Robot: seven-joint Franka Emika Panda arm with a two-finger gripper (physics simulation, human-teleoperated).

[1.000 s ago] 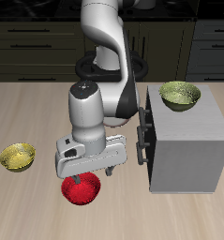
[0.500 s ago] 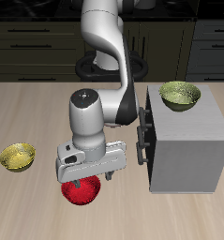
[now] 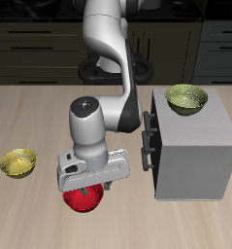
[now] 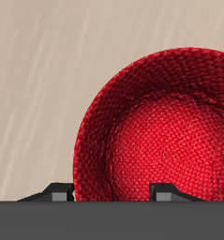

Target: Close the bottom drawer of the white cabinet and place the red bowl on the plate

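The red bowl [image 3: 83, 199] sits on the table near its front edge; in the wrist view the red bowl [image 4: 165, 131] shows very close below. My gripper [image 3: 91, 184] hangs just above its rim and is open. Its two fingertips [image 4: 57, 190] stand on either side of the bowl's near rim, one outside and one over the inside. The white cabinet [image 3: 195, 151] stands beside the arm. Its bottom drawer [image 3: 150, 160] with the dark bar handle looks flush with the upper one. The plate is out of view.
An olive-green bowl [image 3: 185, 98] rests on top of the cabinet. A yellow-green bowl [image 3: 18, 162] lies on the table on the far side of the arm from the cabinet. The cabinet's dark handles [image 3: 147, 144] stick out close to my gripper.
My gripper has sunk a little lower onto the red bowl over the last second. The bowl and the cabinet have not moved.
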